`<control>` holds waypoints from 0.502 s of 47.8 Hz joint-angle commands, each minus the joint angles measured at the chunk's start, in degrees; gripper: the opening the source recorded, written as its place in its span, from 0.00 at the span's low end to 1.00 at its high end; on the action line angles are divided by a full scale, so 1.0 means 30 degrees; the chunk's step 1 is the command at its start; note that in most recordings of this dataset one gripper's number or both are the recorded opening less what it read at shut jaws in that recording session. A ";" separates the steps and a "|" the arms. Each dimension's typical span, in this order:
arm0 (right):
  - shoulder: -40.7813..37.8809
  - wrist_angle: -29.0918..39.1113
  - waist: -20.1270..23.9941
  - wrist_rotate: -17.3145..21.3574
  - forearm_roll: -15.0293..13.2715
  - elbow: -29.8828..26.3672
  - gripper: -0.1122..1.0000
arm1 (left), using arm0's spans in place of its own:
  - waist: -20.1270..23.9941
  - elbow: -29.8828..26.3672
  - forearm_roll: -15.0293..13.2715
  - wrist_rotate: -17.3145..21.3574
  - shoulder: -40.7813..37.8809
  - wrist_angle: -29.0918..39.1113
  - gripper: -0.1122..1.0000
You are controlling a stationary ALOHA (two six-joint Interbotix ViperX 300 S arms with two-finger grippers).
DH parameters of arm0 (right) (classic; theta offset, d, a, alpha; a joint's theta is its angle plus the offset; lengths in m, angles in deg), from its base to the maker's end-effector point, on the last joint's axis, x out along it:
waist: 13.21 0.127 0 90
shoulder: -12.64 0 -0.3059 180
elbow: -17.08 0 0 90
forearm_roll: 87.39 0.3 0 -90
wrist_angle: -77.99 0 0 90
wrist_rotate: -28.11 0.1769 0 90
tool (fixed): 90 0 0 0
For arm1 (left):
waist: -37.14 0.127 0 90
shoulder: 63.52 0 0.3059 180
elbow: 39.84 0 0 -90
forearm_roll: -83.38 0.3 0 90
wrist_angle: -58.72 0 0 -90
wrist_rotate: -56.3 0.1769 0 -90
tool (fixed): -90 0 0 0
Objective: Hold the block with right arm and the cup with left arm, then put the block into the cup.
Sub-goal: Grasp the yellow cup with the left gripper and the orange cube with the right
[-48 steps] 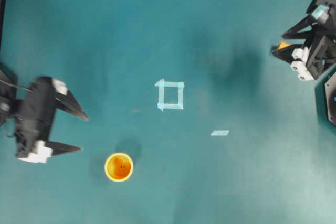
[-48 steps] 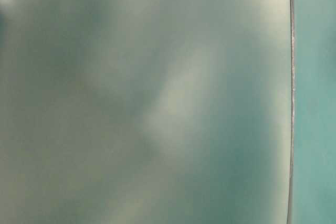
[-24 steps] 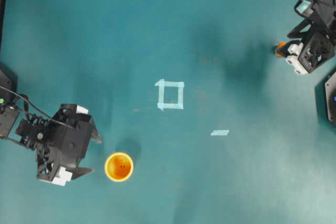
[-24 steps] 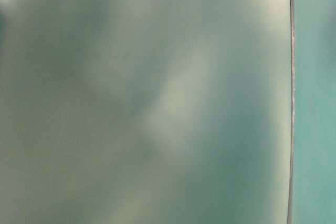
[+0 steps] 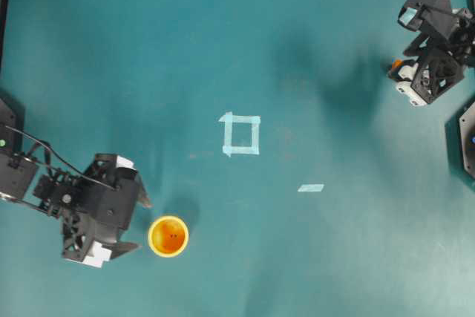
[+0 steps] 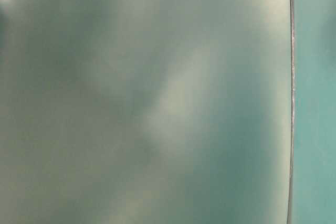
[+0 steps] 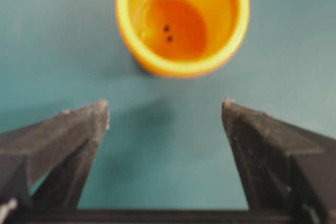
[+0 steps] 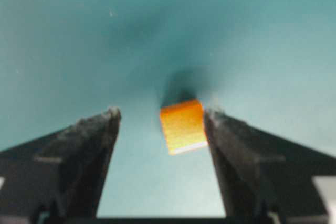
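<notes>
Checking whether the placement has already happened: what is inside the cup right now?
The cup holds no block: its orange floor shows bare, with only two tiny dark dots. The near inner wall is hidden below the rim. The block sits on the table between the right hand's fingers.

- The overhead view is evenly bright and rather sharp; soft dark shadows lie on the teal table [image 5: 312,257] beside the cup [image 5: 168,236] and left of the right arm [image 5: 434,42]
- The table-level view is mostly out of focus, grey-green haze with a pale patch; only a dark upright edge at the right is sharp, with a teal strip beyond it
- The left wrist view is bright; the cup [image 7: 182,20] is slightly soft, the black fingers [image 7: 58,150] blurred
- The right wrist view is dimmer at the corners; the block [image 8: 183,126] throws a dark shadow behind it; its edges are blurred
</notes>
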 commanded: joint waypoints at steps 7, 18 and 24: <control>0.0117 -0.0293 -0.0088 0.0000 -0.0029 -0.0439 0.68 | -0.0059 -0.1025 0.0029 0.0000 -0.1348 -0.1406 0.89; 0.0117 -0.0322 -0.0088 0.0029 -0.0029 -0.0439 0.68 | -0.0059 -0.1377 0.0029 0.0000 -0.2607 -0.2197 0.89; 0.0117 -0.0322 -0.0059 0.0029 -0.0029 -0.0439 0.68 | -0.0059 -0.1611 0.0029 0.0000 -0.3018 -0.2842 0.89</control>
